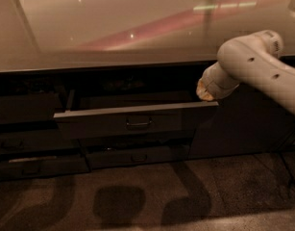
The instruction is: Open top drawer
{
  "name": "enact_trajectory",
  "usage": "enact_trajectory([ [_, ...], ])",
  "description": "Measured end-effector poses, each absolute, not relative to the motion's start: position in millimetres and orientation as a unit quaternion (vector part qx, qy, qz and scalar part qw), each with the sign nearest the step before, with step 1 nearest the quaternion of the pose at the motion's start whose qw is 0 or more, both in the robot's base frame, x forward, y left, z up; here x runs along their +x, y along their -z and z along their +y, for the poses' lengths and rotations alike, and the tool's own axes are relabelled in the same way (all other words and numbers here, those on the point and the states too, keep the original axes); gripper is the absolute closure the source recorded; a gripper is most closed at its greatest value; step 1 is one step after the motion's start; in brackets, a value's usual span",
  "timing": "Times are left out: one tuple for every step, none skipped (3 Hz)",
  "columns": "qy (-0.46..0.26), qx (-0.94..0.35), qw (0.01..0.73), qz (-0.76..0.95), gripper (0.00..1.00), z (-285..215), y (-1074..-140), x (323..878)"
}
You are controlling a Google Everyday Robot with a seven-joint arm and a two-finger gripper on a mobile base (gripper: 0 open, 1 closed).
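We see a pale glossy countertop (113, 28) across the far side | white arm (262, 66) reaching in from the right | top drawer (99, 121) below the counter, centre, standing partly out toward the near side | gripper (203, 90) at the drawer's right top corner; it is closed | small loop handle (138, 124) mid-front, well left of the gripper
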State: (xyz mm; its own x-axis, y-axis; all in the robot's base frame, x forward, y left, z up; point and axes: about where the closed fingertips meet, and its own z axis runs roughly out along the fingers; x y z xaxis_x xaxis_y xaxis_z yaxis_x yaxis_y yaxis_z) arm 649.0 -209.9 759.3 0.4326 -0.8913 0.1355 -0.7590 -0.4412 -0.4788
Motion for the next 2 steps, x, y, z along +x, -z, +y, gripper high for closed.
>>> enact_trajectory([
  [0.217, -0.819, 0.193, 0.494, 1.00, -208.7, -809.9, 637.1],
  [0.223, -0.818, 0.196, 0.493, 1.00, -208.6, -819.9, 634.7],
])
